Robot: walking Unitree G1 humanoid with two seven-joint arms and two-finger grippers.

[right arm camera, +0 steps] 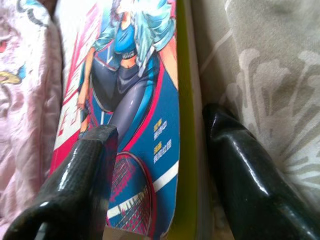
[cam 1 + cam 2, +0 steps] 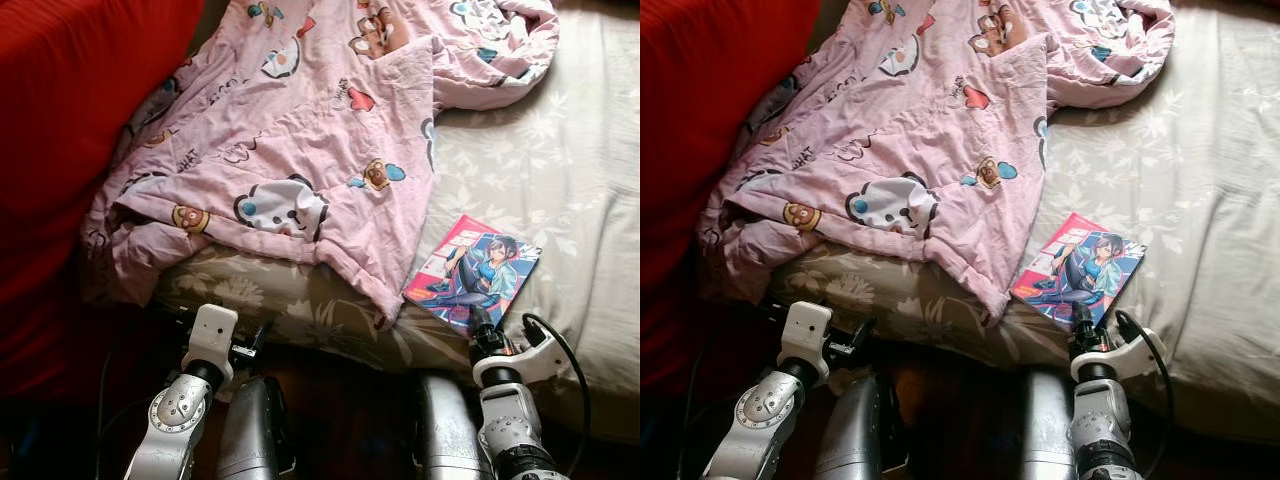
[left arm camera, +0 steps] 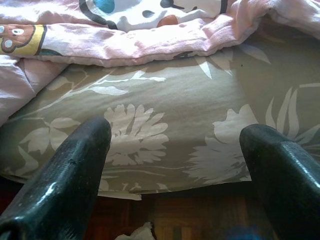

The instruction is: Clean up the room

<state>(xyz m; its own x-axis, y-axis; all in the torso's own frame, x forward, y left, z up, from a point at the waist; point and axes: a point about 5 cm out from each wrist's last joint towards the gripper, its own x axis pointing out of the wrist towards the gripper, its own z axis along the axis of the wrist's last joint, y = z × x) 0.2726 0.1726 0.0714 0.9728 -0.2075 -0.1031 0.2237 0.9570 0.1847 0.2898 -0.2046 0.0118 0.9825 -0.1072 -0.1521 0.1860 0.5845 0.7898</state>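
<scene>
The comic book (image 2: 471,272) lies flat on the bed (image 2: 560,180), at the near edge, just beside the hem of the pink cartoon-print quilt (image 2: 300,150). The right gripper (image 1: 165,180) is positioned at the book's near corner with its fingers spread apart: one finger (image 1: 80,180) rests over the cover, the other (image 1: 250,175) is on the floral sheet beside the spine. The left gripper (image 3: 175,165) is held wide, facing the mattress side below the quilt, gripping nothing. A red surface (image 2: 70,150) stands at the left.
</scene>
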